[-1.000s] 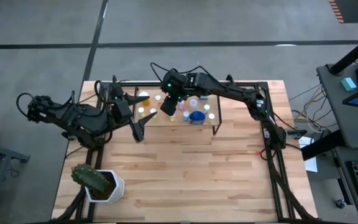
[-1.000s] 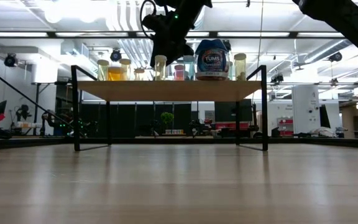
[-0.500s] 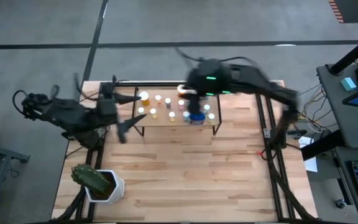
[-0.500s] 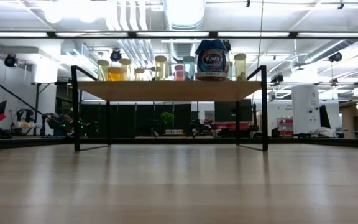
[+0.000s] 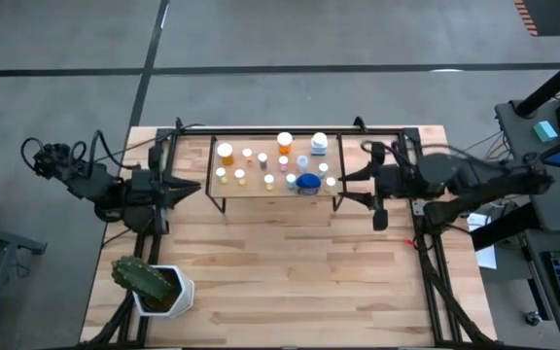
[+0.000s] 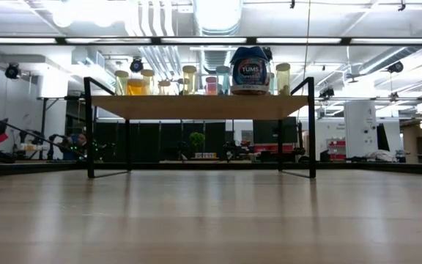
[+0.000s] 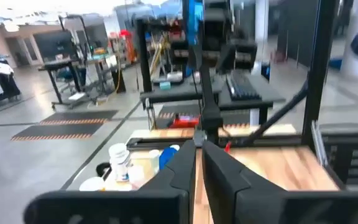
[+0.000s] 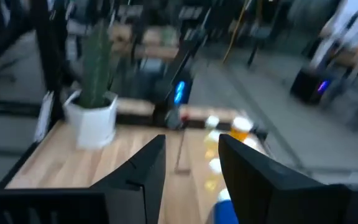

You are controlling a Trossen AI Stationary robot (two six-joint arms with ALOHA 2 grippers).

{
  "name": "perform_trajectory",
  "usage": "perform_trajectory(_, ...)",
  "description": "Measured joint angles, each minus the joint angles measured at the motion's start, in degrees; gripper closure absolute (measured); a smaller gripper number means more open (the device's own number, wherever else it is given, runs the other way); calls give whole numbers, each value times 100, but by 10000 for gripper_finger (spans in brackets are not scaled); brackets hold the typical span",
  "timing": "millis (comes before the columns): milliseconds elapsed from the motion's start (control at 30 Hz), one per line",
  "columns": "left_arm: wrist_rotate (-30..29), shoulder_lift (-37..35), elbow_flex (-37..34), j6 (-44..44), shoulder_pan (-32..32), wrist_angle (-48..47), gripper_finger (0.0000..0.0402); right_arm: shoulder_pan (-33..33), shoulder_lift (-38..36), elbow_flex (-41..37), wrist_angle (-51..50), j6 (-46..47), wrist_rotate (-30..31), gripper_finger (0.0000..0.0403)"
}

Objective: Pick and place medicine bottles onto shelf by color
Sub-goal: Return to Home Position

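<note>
**Bottles all on the shelf, both arms drawn back to the table's sides**

In the high view the shelf stands in the upper middle of the frame, on the far part of the wooden table. The medicine bottles are spread over its board. An orange bottle is at the upper left of the board and a second orange one is at its upper middle. A white bottle stands to the right of that. The wide blue bottle sits near the board's lower right edge, with small white-capped bottles around it. In the low view the bottles form a row on top of the board, and the blue one rises above the rest, right of centre. No bottle lies on the bare table.

The left gripper sits at centre left of the high view, just left of the shelf and apart from it. Its wrist view shows the two fingers drawn together with only a sliver between them, holding nothing. The right gripper sits at centre right, just beyond the shelf's right end. Its fingers stand apart and empty.

A cactus in a white pot stands at the lower left corner of the table, well apart from the shelf.
</note>
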Motion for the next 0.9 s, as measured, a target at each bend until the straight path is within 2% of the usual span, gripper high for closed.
perform_trajectory(167, -13, -1189, -1323, 617, 0, 1434, 397, -326, -1044, -2002, 2435, -517, 33, 271)
perform_trajectory(300, -87, -2159, -2166, 749, 0, 1676, 400, -370, -1804, -3071, 2689, -735, -27, 291)
perform_trajectory(433, -347, -2999, -3046, 589, 0, 1731, 401, -411, -2567, -3956, 2787, -296, 14, 313)
perform_trajectory(567, -523, -3760, -3988, 306, 1, 2365, 401, -433, -3303, -4817, 3486, 45, -5, 333)
perform_trajectory(800, -746, -3652, -5569, 775, 8, 4596, 401, -461, -4213, -6100, 4804, -903, 239, 355)
perform_trajectory(867, -813, -3588, -5942, 588, 10, 4663, 402, -461, -4437, -6399, 4850, -954, 396, 360)
perform_trajectory(900, -803, -3600, -5909, 341, 9, 4636, 402, -461, -4556, -6522, 4890, -927, 458, 362)
